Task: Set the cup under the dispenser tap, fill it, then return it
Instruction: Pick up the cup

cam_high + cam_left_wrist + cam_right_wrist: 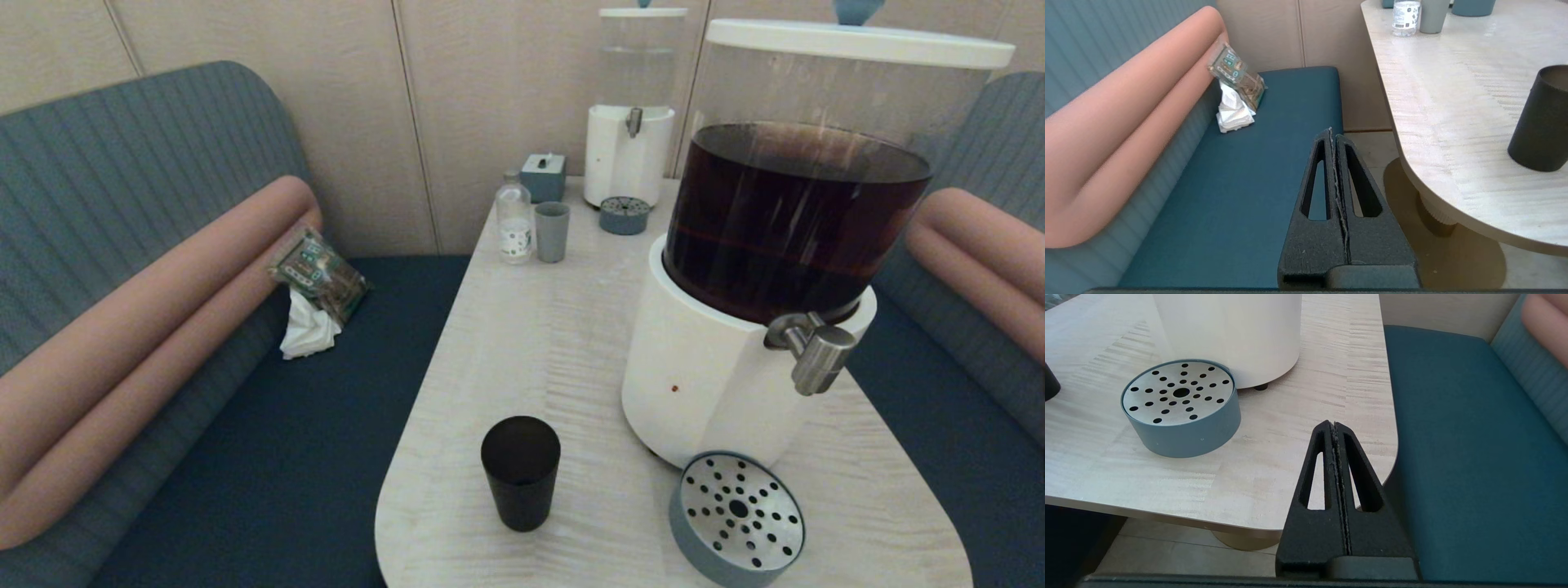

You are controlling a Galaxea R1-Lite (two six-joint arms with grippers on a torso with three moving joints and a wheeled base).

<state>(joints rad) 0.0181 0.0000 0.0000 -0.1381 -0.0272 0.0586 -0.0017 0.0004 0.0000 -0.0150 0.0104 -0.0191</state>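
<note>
Standing upright near the front edge of the pale wood-grain worktop [563,343], the small matte black tapered cup [520,471] has not yet been picked up, well apart from the short brushed-steel dispenser tap [815,353] of the large white-based dispenser of dark brown liquid [718,367]. The round blue-grey drip tray with a perforated steel top [737,517] sits slightly off from under the spout, presumably to catch spills. The left pincer [1334,136] and right pincer [1333,428] hang beside the worktop, both pressed together, pinching nothing.

table [563,343] (pale wood) bears cup [520,471], dispenser [718,367].
</note>
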